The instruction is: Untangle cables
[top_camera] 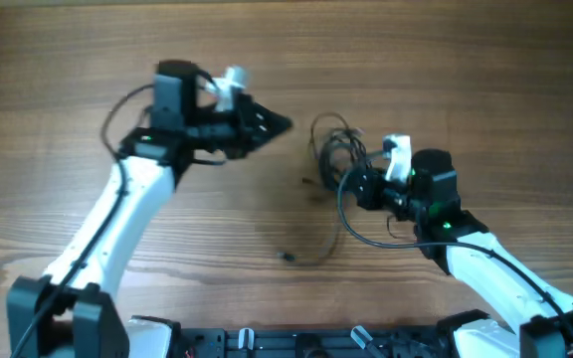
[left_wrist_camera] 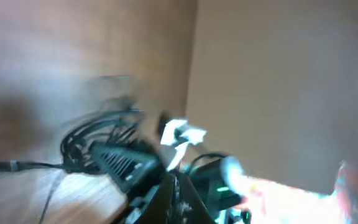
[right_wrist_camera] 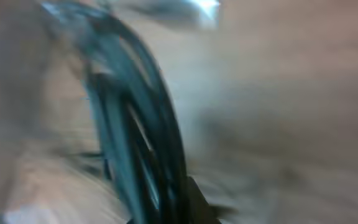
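The cables [top_camera: 332, 147] are thin black cords bunched in a loose knot at the table's middle right. One strand curves down to a small plug end [top_camera: 288, 257]. My right gripper [top_camera: 358, 185] is at the bundle's lower right and appears shut on the cables. They run as a blurred dark band [right_wrist_camera: 135, 124] straight into its jaws [right_wrist_camera: 188, 199]. My left gripper [top_camera: 272, 124] is shut and empty, pointing right, a little left of the bundle. In the left wrist view its closed fingers [left_wrist_camera: 178, 196] face the cables [left_wrist_camera: 95, 138] and the right gripper [left_wrist_camera: 124, 165].
The wooden table [top_camera: 466, 70] bears nothing else. The thicker black arm wire [top_camera: 361, 231] loops beside the right wrist. A dark rail [top_camera: 306, 343] runs along the front edge. Both wrist views are motion-blurred.
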Controlling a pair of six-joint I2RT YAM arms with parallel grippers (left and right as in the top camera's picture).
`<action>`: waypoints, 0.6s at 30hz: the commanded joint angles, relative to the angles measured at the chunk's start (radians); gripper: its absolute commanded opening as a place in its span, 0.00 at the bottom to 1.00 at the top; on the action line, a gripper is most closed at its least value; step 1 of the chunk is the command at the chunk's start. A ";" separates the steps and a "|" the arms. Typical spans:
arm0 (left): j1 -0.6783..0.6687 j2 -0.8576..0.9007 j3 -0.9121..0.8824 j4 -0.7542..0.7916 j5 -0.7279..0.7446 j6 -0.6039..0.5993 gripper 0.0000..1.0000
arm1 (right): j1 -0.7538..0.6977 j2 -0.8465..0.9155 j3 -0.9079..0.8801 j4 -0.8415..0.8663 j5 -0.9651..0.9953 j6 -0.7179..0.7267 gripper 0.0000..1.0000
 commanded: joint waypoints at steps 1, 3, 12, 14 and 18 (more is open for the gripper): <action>0.086 -0.042 0.031 0.001 0.046 0.013 0.15 | -0.005 0.018 -0.020 0.004 0.064 -0.019 0.05; 0.090 -0.042 0.031 -0.049 0.014 0.014 0.47 | -0.005 0.018 -0.020 0.018 0.061 0.013 0.05; -0.206 -0.041 0.029 -0.215 -0.423 0.016 0.56 | -0.005 0.018 -0.020 0.195 -0.167 -0.188 0.04; -0.294 -0.035 0.029 -0.275 -0.618 -0.019 0.87 | -0.005 0.018 -0.020 0.193 -0.171 -0.188 0.05; -0.364 0.000 0.029 -0.294 -0.718 -0.101 1.00 | -0.005 0.018 -0.020 0.193 -0.191 -0.179 0.05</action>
